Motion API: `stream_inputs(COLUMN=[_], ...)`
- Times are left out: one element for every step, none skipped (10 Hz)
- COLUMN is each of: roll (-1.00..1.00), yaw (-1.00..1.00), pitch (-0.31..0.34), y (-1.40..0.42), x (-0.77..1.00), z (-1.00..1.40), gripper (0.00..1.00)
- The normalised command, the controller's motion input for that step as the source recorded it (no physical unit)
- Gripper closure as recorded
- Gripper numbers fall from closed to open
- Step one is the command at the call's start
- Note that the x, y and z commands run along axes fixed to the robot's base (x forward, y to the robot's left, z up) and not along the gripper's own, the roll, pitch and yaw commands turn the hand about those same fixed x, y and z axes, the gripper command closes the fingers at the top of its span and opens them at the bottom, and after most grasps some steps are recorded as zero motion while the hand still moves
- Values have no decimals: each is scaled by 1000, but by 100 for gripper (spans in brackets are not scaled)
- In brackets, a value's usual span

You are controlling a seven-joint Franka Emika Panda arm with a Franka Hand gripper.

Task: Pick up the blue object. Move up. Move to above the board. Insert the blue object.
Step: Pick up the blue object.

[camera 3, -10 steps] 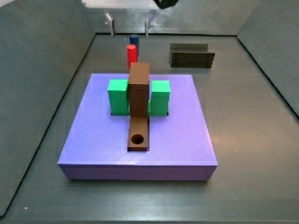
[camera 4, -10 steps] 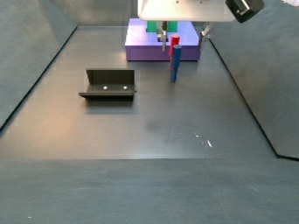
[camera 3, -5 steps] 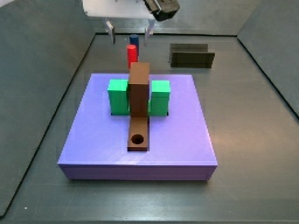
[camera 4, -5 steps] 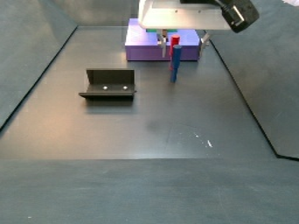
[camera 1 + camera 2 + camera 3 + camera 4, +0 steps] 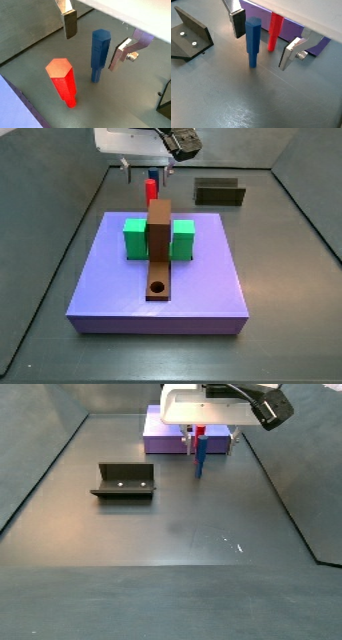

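Observation:
The blue object point(image 5: 100, 50) is a thin blue peg standing upright on the grey floor, with a red peg point(image 5: 62, 82) close beside it. My gripper point(image 5: 93, 42) is open and straddles the top of the blue object point(image 5: 253, 40); one of its fingers point(image 5: 237, 22) hangs on each side with a gap, touching nothing. In a side view the gripper point(image 5: 201, 432) hangs over the blue object point(image 5: 199, 456), just in front of the purple platform point(image 5: 163, 439). The board point(image 5: 160, 248), a brown plank with a round hole point(image 5: 159, 287) near its close end, lies on the platform point(image 5: 201, 288).
Two green blocks point(image 5: 135, 238) point(image 5: 183, 240) flank the board. The fixture point(image 5: 124, 481) stands on the floor away from the pegs and also shows as the fixture point(image 5: 219, 193) behind the platform. Dark walls bound the floor.
The gripper has come down around the blue object, still open. The pegs, board and fixture have not moved.

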Motion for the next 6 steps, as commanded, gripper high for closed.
stream_inputs(roll=[0, 0, 0, 0, 0, 0], yaw=[0, 0, 0, 0, 0, 0], pitch=[0, 0, 0, 0, 0, 0], y=[0, 0, 0, 0, 0, 0], x=[0, 0, 0, 0, 0, 0], z=[0, 0, 0, 0, 0, 0], gripper=[100, 100, 100, 100, 100, 100])
